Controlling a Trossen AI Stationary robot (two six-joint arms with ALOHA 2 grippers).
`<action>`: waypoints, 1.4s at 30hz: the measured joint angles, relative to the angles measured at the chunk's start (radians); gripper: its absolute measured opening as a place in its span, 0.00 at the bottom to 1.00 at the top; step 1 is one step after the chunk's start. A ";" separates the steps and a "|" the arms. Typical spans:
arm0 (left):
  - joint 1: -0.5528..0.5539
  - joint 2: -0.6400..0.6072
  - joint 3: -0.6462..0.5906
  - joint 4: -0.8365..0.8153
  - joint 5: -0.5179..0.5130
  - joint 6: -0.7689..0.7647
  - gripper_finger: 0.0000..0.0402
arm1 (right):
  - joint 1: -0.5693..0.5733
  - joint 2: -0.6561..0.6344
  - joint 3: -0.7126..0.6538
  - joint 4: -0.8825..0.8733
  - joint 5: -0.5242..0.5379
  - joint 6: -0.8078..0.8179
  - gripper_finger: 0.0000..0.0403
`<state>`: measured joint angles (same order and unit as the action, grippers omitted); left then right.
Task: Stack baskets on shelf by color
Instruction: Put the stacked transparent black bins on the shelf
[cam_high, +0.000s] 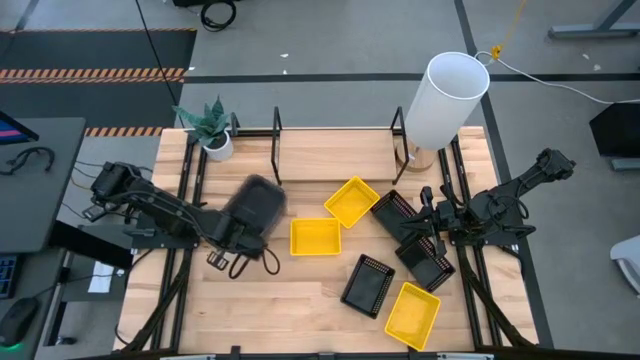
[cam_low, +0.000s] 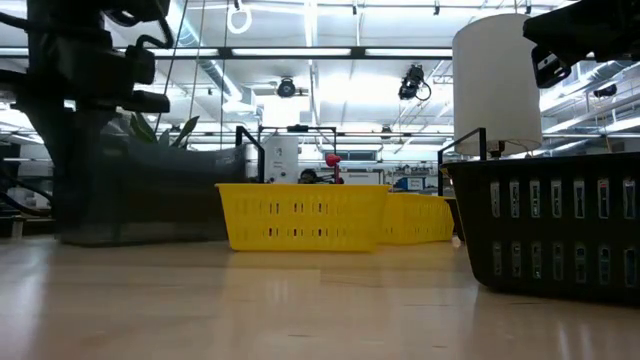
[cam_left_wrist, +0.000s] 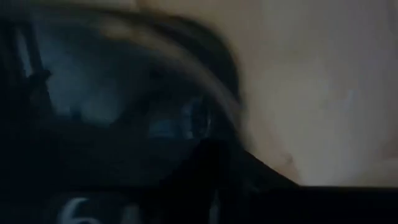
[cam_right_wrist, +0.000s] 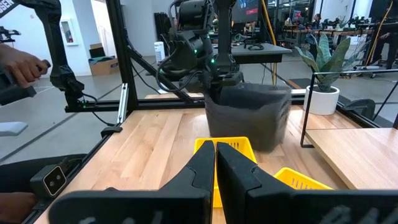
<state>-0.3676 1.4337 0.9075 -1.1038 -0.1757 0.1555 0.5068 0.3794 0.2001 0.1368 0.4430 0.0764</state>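
Left gripper grips grey basket on table.

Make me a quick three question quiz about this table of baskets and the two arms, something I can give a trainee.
1. How many yellow baskets lie on the table in the high view?
2. True or false: the dark grey basket is held by the right gripper.
3. Which stands near the shelf's left end? A) white cylinder B) potted plant C) black perforated basket

Key
1. Three, one of them beside the grey basket.
2. False; the left gripper holds it, standing on the table, while the right gripper is over the black perforated baskets.
3. B, the potted plant; the white cylinder is at the right end.
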 joint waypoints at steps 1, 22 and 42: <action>0.000 -0.001 0.001 0.005 0.019 -0.036 0.03 | 0.000 0.000 0.000 0.000 0.000 0.000 0.06; 0.062 0.002 0.463 -0.063 0.052 -0.253 0.04 | 0.000 0.000 0.000 0.000 0.000 0.000 0.06; 0.410 0.137 0.522 0.721 -0.008 0.013 0.04 | 0.000 0.000 0.000 0.005 0.000 0.000 0.06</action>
<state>0.0429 1.5710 1.4300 -0.3825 -0.1839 0.1686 0.5064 0.3790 0.2001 0.1417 0.4428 0.0761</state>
